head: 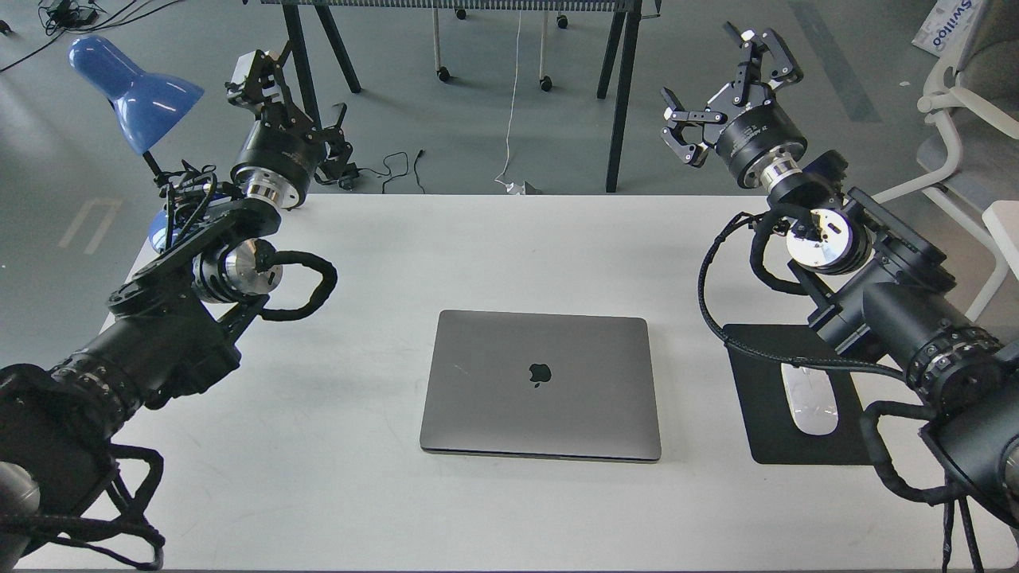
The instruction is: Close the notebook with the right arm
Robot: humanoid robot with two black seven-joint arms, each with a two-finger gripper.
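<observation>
The notebook (541, 386) is a slim grey laptop that lies shut and flat in the middle of the white table (509, 247), apple logo up. My right arm (892, 310) comes in from the right. Its gripper (723, 94) is open and empty, held high beyond the table's far right edge, well away from the notebook. My left gripper (293, 99), with a white block on one finger, is open and empty above the far left corner of the table.
A black mouse pad (764, 414) with a white mouse (810, 406) lies right of the notebook, partly under my right arm. A blue desk lamp (135, 87) stands at the far left. A white chair (967, 103) is at the right.
</observation>
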